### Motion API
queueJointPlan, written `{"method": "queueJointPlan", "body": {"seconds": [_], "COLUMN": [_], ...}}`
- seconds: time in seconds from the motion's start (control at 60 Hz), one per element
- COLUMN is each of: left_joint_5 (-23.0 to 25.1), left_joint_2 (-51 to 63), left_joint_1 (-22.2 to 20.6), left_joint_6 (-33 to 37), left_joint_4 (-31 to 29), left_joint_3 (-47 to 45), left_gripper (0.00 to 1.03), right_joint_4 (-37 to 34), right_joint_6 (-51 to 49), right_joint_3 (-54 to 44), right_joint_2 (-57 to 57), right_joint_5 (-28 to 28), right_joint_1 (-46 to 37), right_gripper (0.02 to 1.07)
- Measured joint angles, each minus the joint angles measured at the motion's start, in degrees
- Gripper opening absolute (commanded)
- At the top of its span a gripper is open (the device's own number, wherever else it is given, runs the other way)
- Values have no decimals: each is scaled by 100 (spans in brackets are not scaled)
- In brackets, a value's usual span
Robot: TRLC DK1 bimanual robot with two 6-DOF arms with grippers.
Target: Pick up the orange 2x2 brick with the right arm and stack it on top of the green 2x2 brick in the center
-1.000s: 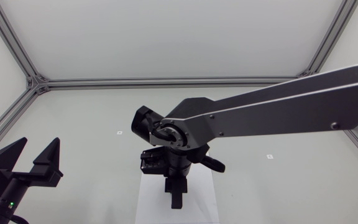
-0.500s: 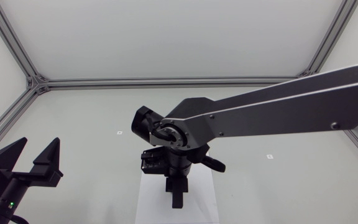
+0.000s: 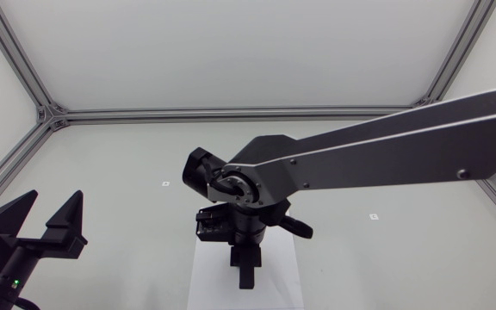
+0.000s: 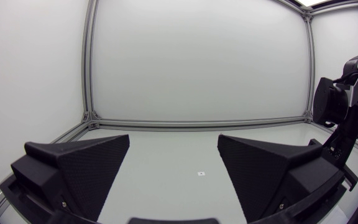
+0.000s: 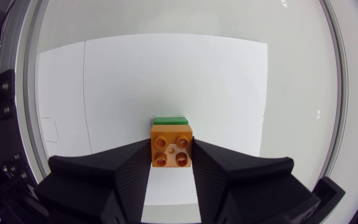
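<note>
Our right fingers (image 5: 120,169) grip the orange brick (image 5: 171,147), green brick (image 5: 169,121) just beyond; lower left, our left fingers (image 3: 65,222) stand open.

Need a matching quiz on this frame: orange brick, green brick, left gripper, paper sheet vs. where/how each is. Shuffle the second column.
1. orange 2x2 plastic brick
2. green 2x2 plastic brick
3. matte black left gripper
4. white paper sheet

A. open, nothing between its fingers
B. lying flat under the right gripper
C. clamped between the right gripper's fingers
D. mostly hidden, one edge showing just ahead of the orange brick

Pairs: 1-C, 2-D, 3-A, 4-B
</note>
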Motion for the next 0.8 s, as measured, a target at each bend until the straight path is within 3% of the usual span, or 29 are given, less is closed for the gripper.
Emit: {"method": "queueJointPlan", "body": {"seconds": [0.8], "left_joint_5": [0], "left_joint_2": [0], "left_joint_1": [0], "left_joint_6": [0], "left_joint_4": [-2], "left_joint_3": [0], "left_gripper": [99], "right_joint_4": [-181], "right_joint_6": [-2], "right_joint_3": [140], "right_joint_2": [120], "right_joint_5": [-52], "right_joint_1": [-7], "right_gripper": [7]}}
